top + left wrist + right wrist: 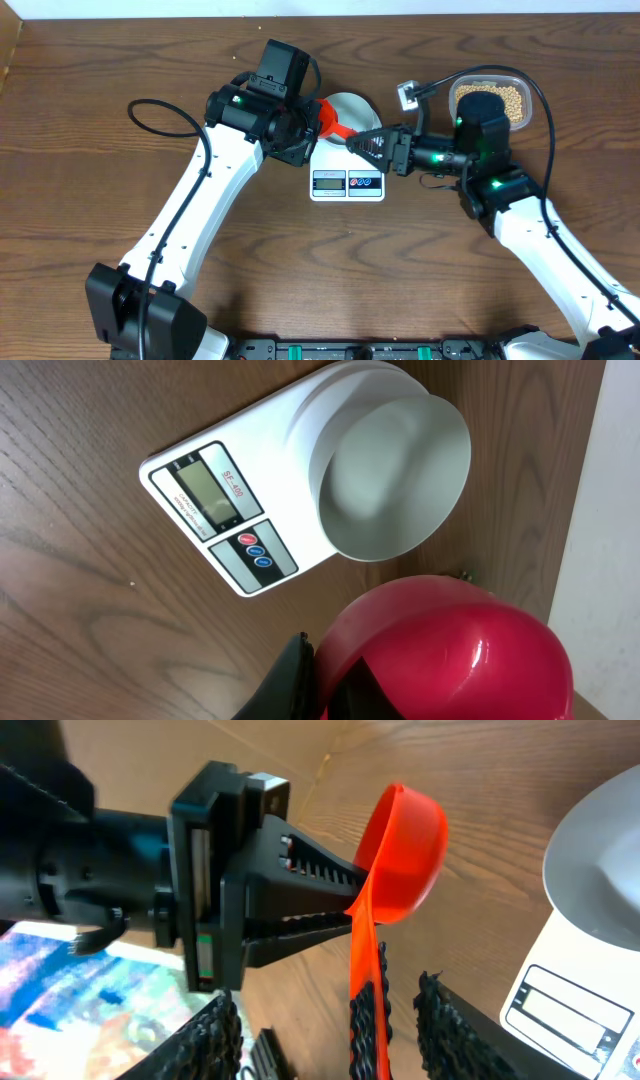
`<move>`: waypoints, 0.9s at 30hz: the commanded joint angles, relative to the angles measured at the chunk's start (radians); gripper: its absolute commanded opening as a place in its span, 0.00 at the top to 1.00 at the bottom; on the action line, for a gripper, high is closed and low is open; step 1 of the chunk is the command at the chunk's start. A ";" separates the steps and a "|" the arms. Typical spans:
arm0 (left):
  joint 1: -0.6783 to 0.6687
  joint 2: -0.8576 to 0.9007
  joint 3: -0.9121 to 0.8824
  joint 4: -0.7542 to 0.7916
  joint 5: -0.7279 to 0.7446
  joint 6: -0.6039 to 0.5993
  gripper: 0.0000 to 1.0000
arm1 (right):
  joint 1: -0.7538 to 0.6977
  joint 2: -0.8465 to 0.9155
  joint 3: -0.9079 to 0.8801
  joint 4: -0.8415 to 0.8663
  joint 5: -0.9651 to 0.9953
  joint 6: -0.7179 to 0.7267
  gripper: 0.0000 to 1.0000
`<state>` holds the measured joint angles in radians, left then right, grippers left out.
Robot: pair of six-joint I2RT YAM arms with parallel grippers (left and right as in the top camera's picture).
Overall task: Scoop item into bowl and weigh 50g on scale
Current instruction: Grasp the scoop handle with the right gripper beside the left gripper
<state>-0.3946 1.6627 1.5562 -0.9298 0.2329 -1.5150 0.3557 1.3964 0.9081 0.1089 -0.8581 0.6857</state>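
The pale bowl [355,103] stands empty on the white scale [347,183]; both show in the left wrist view, bowl [400,470] and scale [220,510]. A red-orange scoop [330,117] hangs beside the bowl. My left gripper [312,125] is shut on the scoop's cup [450,650]. In the right wrist view the scoop [405,840] runs its handle down between the fingers of my right gripper [330,1020], which is open around it. The right gripper [362,142] is over the scale's right edge. The tan beans [492,97] lie far right.
The beans lie in a clear plastic tub [528,110] at the back right, partly hidden by the right arm. A small white block [407,95] on a cable sits between tub and bowl. A black cable loop [150,110] lies left.
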 commanded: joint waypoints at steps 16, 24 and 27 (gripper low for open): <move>-0.018 -0.002 0.009 -0.011 -0.016 -0.009 0.93 | 0.037 0.003 0.026 -0.028 0.143 0.065 0.67; -0.037 -0.002 0.009 -0.011 -0.016 -0.009 0.93 | 0.037 0.003 0.026 -0.034 0.150 0.069 0.76; -0.044 -0.002 0.009 -0.012 -0.016 -0.008 0.93 | 0.037 0.003 0.026 -0.034 0.150 0.069 0.80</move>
<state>-0.4316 1.6627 1.5562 -0.9356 0.2329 -1.5188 0.3885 1.3964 0.9092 0.0753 -0.7170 0.7536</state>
